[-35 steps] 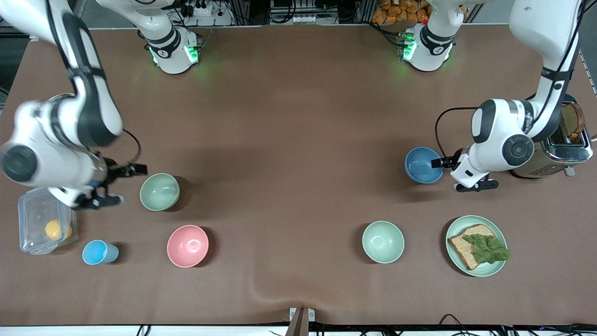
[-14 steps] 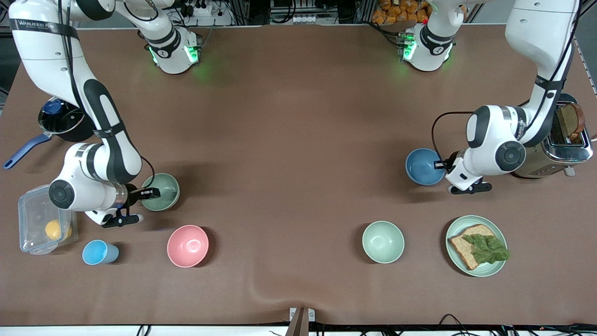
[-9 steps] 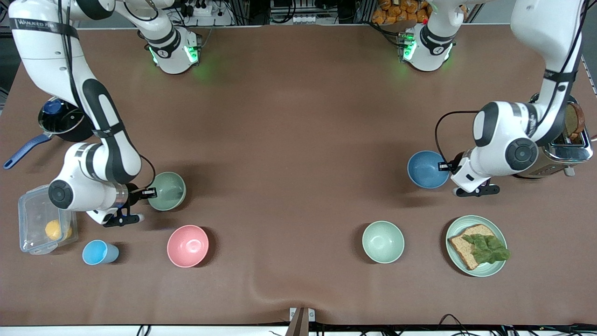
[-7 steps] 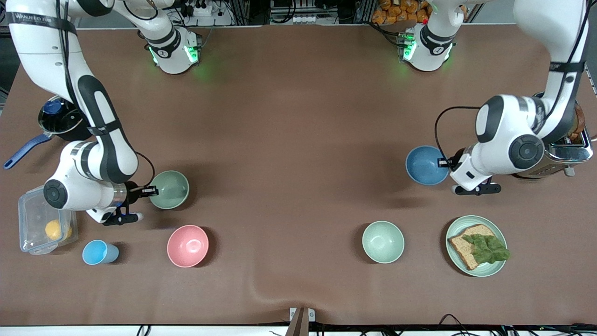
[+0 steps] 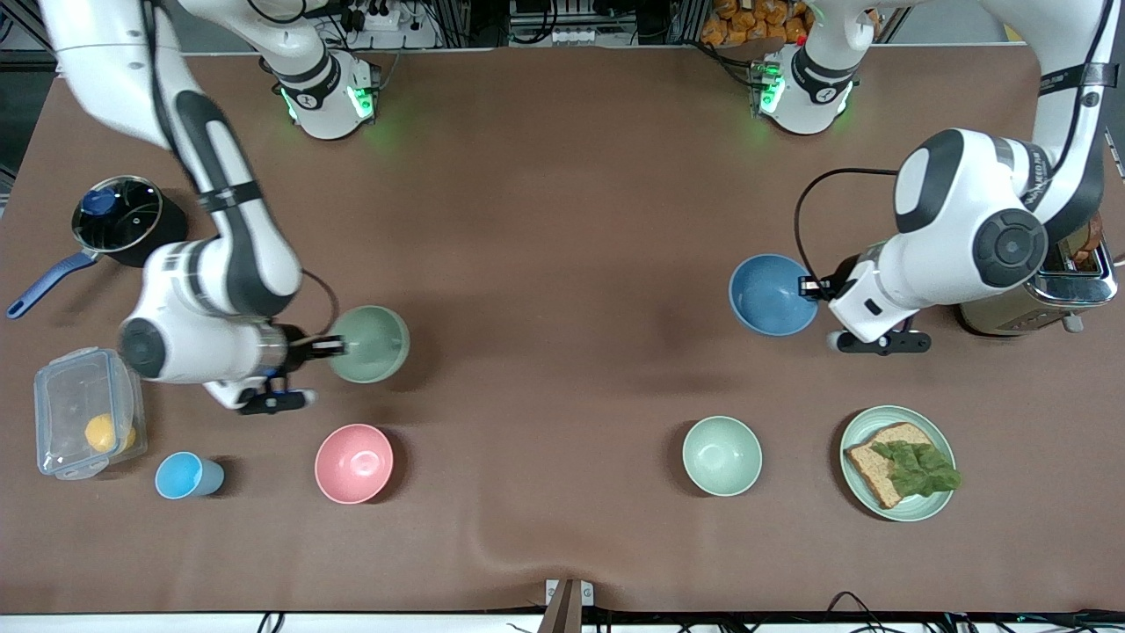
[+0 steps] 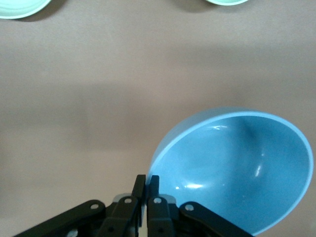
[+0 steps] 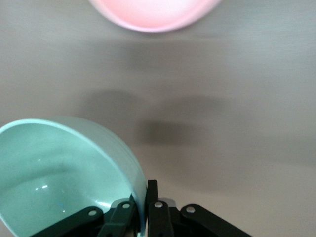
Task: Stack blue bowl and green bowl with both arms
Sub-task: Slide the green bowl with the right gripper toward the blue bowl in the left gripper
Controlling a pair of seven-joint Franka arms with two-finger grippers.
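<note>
The green bowl was pinched at its rim by the right gripper and held empty over the table near the pink bowl. The blue bowl, also empty, was clamped at its rim by the left gripper beside the toaster. An orange item was seen in the clear lidded box, and bread with lettuce on the plate

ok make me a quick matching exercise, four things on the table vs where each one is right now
Things:
1. blue bowl
2. green bowl
3. pink bowl
4. bread slice

Places:
a. on the green plate
b. pinched at its rim by the right gripper
c. standing on the table beside the light-blue cup
d. pinched at its rim by the left gripper

Pairs: 1-d, 2-b, 3-c, 4-a
</note>
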